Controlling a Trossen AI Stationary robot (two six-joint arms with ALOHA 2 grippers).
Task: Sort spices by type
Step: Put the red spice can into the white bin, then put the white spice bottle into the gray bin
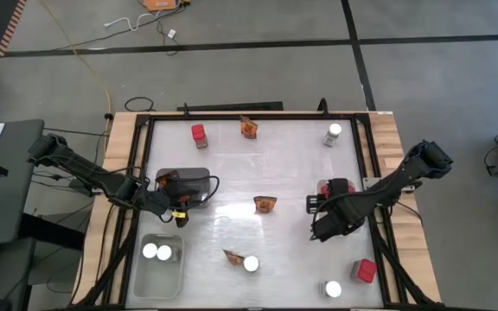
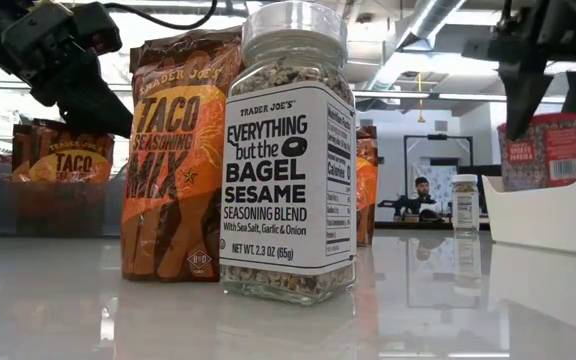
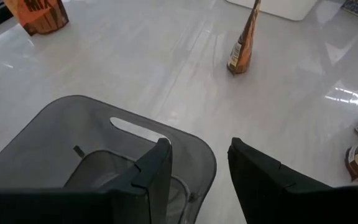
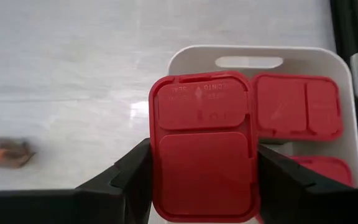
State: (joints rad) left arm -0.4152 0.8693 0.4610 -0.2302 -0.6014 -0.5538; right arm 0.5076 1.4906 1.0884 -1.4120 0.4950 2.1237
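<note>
From above, the left gripper sits at the near edge of the grey tray, which holds orange packets. The right gripper hovers over the white tray on the right side. Loose on the table I count two red boxes, one at the back and one near the front right corner. Three packets lie loose: one at the back, one in the middle, one toward the front. Three white-lidded jars stand loose: one at the back right, one beside the front packet, one at the front right. Two more jars stand in the clear tray at front left.

At table height, a bagel seasoning jar fills the middle, with a taco seasoning packet just behind it, blocking much of the table beyond.

From the left wrist, the fingers stand apart with nothing between them, over the grey tray's rim.

From the right wrist, the jaws are clamped on a red box, held over the white tray, which has at least two red boxes inside.
</note>
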